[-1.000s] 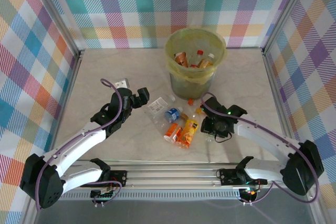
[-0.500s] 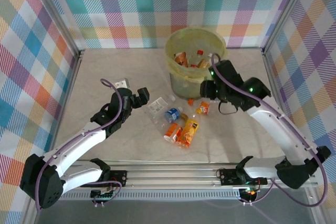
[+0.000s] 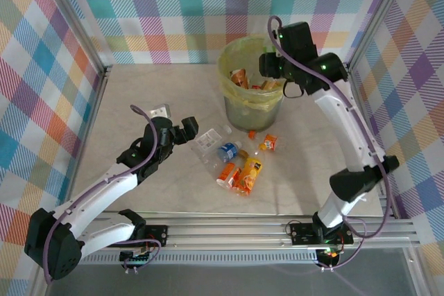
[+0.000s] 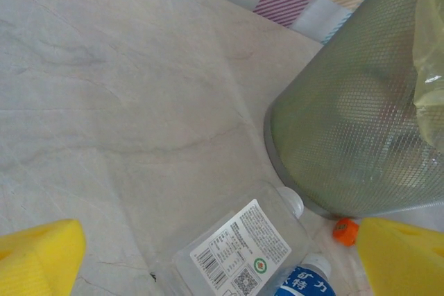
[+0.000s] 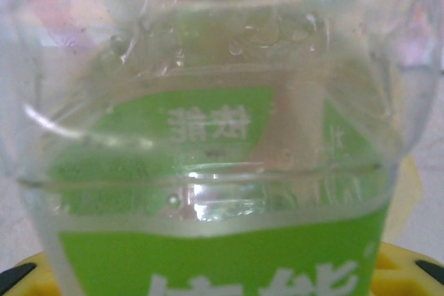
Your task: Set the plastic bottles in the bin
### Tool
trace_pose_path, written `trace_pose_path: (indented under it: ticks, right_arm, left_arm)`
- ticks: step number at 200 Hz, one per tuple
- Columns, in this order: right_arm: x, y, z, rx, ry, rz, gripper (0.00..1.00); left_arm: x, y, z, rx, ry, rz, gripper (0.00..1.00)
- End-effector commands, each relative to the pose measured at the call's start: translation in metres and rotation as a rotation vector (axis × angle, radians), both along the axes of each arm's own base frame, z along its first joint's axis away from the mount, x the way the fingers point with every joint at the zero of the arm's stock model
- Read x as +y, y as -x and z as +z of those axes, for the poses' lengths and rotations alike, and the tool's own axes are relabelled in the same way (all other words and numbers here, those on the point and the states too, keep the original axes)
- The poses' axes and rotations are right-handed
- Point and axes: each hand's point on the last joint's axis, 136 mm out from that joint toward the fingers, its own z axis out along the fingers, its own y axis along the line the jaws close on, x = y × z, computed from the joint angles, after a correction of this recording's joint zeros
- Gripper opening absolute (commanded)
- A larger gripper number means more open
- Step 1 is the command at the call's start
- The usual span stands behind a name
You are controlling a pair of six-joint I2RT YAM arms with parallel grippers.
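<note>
Overhead first: the pale table [image 3: 139,102], and at its far side the bin [image 3: 253,112], bag-lined, with several bottles [image 3: 239,76] already inside. From above its wall looks plain; the left wrist camera, low down, shows it as fine mesh.

The right arm [image 3: 347,123] stands tall, elbow out at the right, forearm reaching up and over, so the right gripper [image 3: 267,67] hangs above the bin's right-hand rim. From up here its load is too small to read. The right wrist camera has it right against the lens: a clear green-label bottle [image 5: 215,171], clamped between yellow pads [image 5: 395,268].

The left arm [image 3: 104,185] lies low, stretched from the near-left corner. The left gripper [image 3: 191,129] has its jaws spread wide, holding nothing, just left of the loose heap.

Its camera shows yellow fingers [image 4: 38,258] at both bottom corners and a clear bottle [image 4: 243,247] with a white label lying between them. A blue-label bottle [image 4: 305,281] sits beside it (an orange cap [image 4: 345,229] too, at the bin's foot).

From above, orange bottles [image 3: 227,173] lie nearer the bases.
</note>
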Motion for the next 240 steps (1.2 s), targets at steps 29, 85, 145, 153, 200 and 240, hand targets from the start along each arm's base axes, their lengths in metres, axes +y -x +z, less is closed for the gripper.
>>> trace_pose_path:
  ticks: [29, 85, 145, 153, 200, 240]
  right_arm:
    - [0.01, -0.042, -0.007, -0.019, 0.143, 0.116, 0.36]
    - [0.002, -0.076, -0.048, 0.041, 0.318, 0.171, 0.36]
    - [-0.012, -0.082, -0.083, 0.141, 0.295, 0.18, 0.42]
    - [-0.013, -0.082, -0.087, 0.15, 0.294, 0.181, 0.44]
    - [-0.018, -0.084, -0.101, 0.183, 0.287, 0.18, 0.51]
    - [-0.017, -0.083, -0.101, 0.185, 0.281, 0.183, 0.68]
  left_arm:
    - [0.005, 0.005, 0.005, -0.011, 0.021, 0.003, 1.0]
    - [0.009, 0.008, 0.009, -0.022, 0.01, 0.014, 1.0]
    - [0.01, 0.005, 0.009, -0.02, -0.002, 0.024, 1.0]
    - [0.01, 0.005, 0.009, -0.018, -0.004, 0.025, 1.0]
    - [0.01, 0.004, 0.009, -0.015, -0.005, 0.027, 1.0]
    - [0.01, 0.004, 0.008, -0.012, -0.002, 0.027, 1.0]
